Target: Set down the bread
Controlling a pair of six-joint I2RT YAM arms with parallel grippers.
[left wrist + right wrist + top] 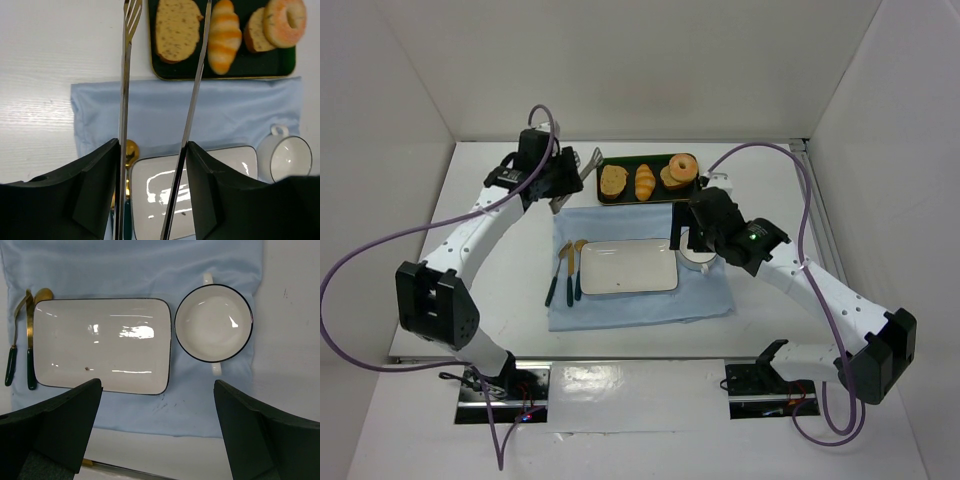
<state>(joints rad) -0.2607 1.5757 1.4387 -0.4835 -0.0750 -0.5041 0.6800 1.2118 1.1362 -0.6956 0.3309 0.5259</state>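
- Black fingers of the left claw fill the foreground of its wrist view. They are closed on a pair of metal tongs, one tong arm against each finger.
- One tong arm reaches over the bare tabletop just left of the dark tray. The other runs between the toast slice and the bread.
- Bread lies on the tray between the toast slice and the donut. Neither tong arm touches it, as far as I can tell.
- Right claw stands open and empty above the white plate and cup, both on the blue cloth.
- Progress, as I judge it: the tool is in hand and nothing else is done. What is left is to straddle the bread, pinch it, lift it and set it down, probably on the bare plate.
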